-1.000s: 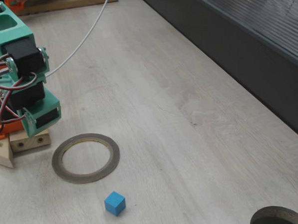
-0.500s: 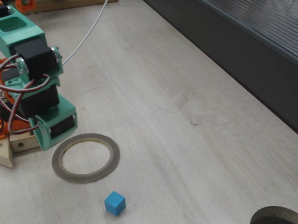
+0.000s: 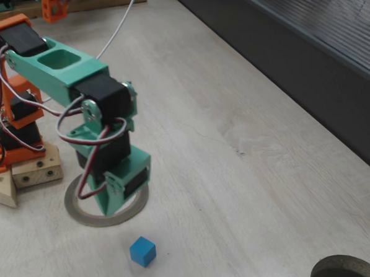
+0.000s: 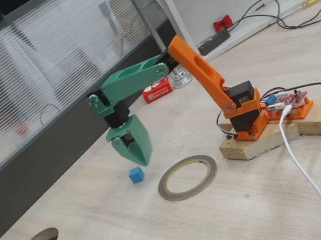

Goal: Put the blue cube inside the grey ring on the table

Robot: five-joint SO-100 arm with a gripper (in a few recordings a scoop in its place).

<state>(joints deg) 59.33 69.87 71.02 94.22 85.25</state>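
The step in hand is the approach to the pick. The pincer [image 4: 144,157] hangs from the green forearm with its tip pointing down at the table [image 3: 249,172], above the surface and not in contact with any object. In both fixed views the two fingers appear to meet in a single wedge with no visible gap, so the pincer reads as closed and empty.

The blue cube [image 3: 142,251] lies on the table just beyond the pincer tip, on the side away from the arm's base, close to it but clearly apart. In a fixed view the cube [image 4: 136,174] sits slightly below and to the left of the tip. The cube rests flat and nothing touches it.

The grey ring [image 4: 187,177] lies flat on the table behind the pincer, between the tip and the orange base [image 4: 248,119]. In a fixed view the pincer overlaps the ring's [image 3: 83,216] near edge; the tip itself hangs just outside the rim. The ring's opening is empty.

Next move, as judged from this state: extend the tip a little farther outward until it stands over the cube, spread the fingers, lower them so they straddle opposite faces, then close. The cube is small, so a slight offset risks pushing it aside instead of capturing it. The carry back to the ring is short.
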